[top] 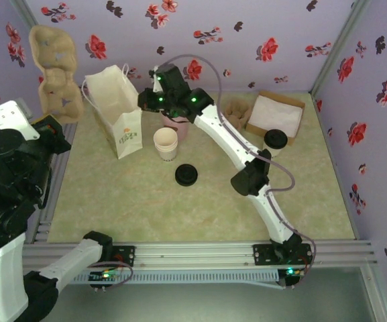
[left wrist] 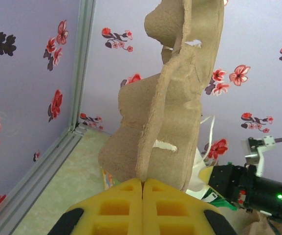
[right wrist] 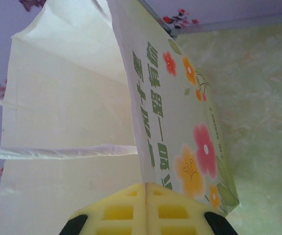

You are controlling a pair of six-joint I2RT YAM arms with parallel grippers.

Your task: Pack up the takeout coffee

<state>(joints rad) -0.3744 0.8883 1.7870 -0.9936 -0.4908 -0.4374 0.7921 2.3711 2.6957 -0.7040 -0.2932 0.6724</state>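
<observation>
Both grippers clenched, 1 at the carrier and 1 at the bag; the coffee stands on the table by the box.

The left gripper (left wrist: 141,185) has its yellow pads pressed flat together under the upright brown pulp carrier (left wrist: 165,103), whose rim runs down to the seam; I cannot tell if it is nipped. The right gripper (right wrist: 144,186) is likewise closed tight at the edge of the white paper bag (right wrist: 67,107) with its flower print; a grasp on the paper cannot be made out. The takeout coffee (top: 275,139), dark-topped, stands upright on the green table (top: 139,208), just in front of the cardboard box (top: 274,113) and right of the right arm, well apart from the bag; the cream cup stack (top: 166,143) and 1 black lid (top: 186,175) sit mid-table.
</observation>
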